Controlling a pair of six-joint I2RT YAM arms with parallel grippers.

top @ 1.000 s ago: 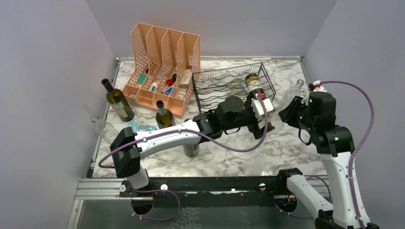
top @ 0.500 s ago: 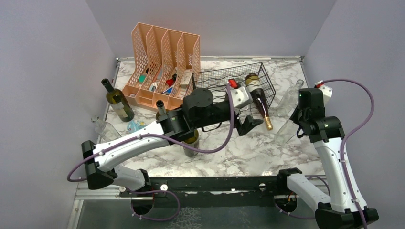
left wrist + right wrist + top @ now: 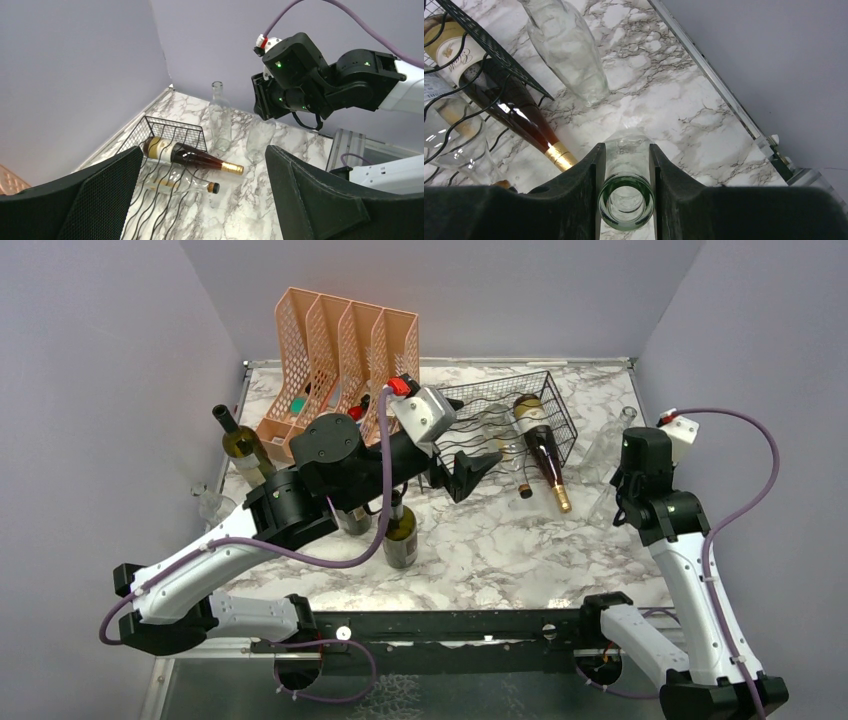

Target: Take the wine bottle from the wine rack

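Your left claw [image 3: 472, 472] backed off the wine rack [image 3: 500, 382], apart and empty; the wine bottle [image 3: 541, 445] ahead stays cradled, and your right claw [image 3: 626, 165] clamps a clear bottle [image 3: 629, 142].

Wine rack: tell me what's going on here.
The right gripper is shut on the neck of a clear bottle standing on the table right of the rack. The left gripper hangs open and empty by the rack's near side. A dark bottle and a capped bottle lie in the rack.
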